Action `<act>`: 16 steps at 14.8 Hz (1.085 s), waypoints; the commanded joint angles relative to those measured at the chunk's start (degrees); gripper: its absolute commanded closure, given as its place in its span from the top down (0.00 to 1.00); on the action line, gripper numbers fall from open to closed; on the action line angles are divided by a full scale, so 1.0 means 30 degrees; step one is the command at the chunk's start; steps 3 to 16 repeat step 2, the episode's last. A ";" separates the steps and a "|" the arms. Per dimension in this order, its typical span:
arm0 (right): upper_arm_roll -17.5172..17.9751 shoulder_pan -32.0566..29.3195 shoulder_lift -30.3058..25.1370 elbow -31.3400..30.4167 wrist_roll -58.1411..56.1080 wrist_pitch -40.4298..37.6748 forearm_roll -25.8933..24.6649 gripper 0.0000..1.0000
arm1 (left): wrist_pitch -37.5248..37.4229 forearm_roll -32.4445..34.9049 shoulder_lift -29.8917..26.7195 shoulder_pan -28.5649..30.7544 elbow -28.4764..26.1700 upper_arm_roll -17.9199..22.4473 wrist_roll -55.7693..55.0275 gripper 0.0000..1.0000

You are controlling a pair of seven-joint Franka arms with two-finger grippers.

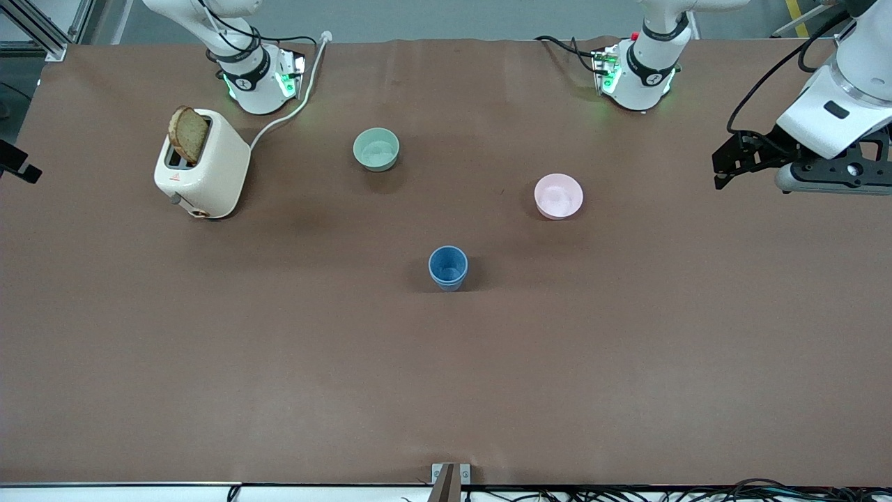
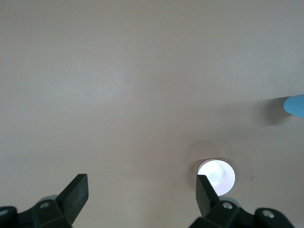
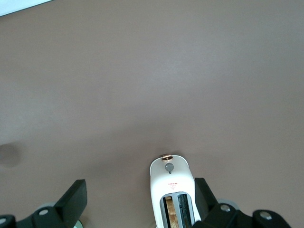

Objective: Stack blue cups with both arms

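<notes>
One blue cup (image 1: 447, 267) stands upright near the middle of the table, nearer the front camera than both bowls. I cannot tell whether a second cup sits inside it, and no separate second blue cup shows. An edge of the cup shows in the left wrist view (image 2: 295, 105). My left gripper (image 1: 718, 167) hangs open and empty in the air over the left arm's end of the table. In its wrist view (image 2: 141, 190) the fingers stand wide apart. My right gripper (image 3: 140, 194) is mostly outside the front view. It is open and empty, high above the toaster.
A pink bowl (image 1: 558, 196) (image 2: 216, 175) sits toward the left arm's end. A mint-green bowl (image 1: 376, 148) sits farther from the front camera. A white toaster (image 1: 203, 166) (image 3: 172, 190) with a bread slice (image 1: 188, 134) stands toward the right arm's end, and its cord (image 1: 293, 111) runs to the right arm's base.
</notes>
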 commanded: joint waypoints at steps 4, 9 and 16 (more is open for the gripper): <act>0.0219 -0.0041 -0.0521 -0.0494 0.0049 0.0216 -0.0159 1.00 | -0.0107 0.0188 0.0287 0.0148 0.0731 -0.0083 0.0249 1.00; 0.0219 -0.0041 -0.0521 -0.0494 0.0049 0.0216 -0.0159 1.00 | -0.0107 0.0188 0.0287 0.0148 0.0731 -0.0083 0.0249 1.00; 0.0219 -0.0041 -0.0521 -0.0494 0.0049 0.0216 -0.0159 1.00 | -0.0107 0.0188 0.0287 0.0148 0.0731 -0.0083 0.0249 1.00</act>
